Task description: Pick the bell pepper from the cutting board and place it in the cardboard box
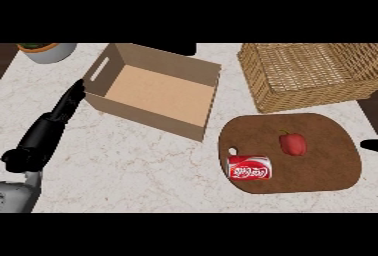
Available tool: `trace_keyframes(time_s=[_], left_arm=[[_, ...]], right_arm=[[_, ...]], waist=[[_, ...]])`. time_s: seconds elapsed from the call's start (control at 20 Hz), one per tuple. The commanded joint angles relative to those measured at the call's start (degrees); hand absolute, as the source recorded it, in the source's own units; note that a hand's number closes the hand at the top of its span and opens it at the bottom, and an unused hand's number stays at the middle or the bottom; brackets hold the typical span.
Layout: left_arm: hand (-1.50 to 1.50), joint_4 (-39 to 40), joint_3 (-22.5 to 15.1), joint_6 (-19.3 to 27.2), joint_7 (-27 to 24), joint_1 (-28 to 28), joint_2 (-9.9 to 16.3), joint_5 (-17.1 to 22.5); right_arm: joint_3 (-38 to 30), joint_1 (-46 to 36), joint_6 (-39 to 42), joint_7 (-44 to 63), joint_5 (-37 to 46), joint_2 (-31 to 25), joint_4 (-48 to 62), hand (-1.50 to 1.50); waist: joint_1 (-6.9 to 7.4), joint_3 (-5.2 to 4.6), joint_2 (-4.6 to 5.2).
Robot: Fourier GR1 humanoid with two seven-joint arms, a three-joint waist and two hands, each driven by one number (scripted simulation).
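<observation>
Fingers [72,96] of left hand [44,132] straight, released, beside cardboard box [156,92]; right hand [369,145] barely visible, state unclear. Bell pepper [293,143] untouched on cutting board [325,170], near soda can [249,167]. Risk: bumping can while reaching.

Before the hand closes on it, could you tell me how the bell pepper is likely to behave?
The bell pepper looks rounded and glossy, so it may slip or roll a little on the flat cutting board. It seems small and probably light. The soda can beside it lies apart, so a slight roll is unlikely to touch it.
</observation>
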Motion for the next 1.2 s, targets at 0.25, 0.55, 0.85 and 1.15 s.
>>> trace_keyframes(time_s=[0.25,0.55,0.85,1.15], left_arm=[[0.00,0.8,-1.2,-1.8,0.2,-3.4,-2.4,-1.3],[0.00,1.4,-1.5,-2.2,-0.5,-3.5,-3.2,-1.6],[0.00,1.8,-0.8,-3.5,-0.2,-5.4,-2.8,-2.5],[0.00,-1.6,-1.5,-3.4,3.5,-4.7,-4.2,-3.0]], right_arm=[[-3.2,12.3,1.8,-3.3,12.6,-8.9,-11.4,-1.50],[3.7,17.1,7.8,11.0,24.2,-15.2,-20.0,-1.50],[12.0,13.7,17.1,28.4,30.8,-16.5,-30.2,-1.50],[24.0,8.1,26.0,46.0,37.9,-10.6,-34.8,-1.50]], waist=[[2.23,-0.03,0.43],[2.75,-0.14,0.56],[3.79,-0.10,0.70],[4.79,-0.04,0.75]])
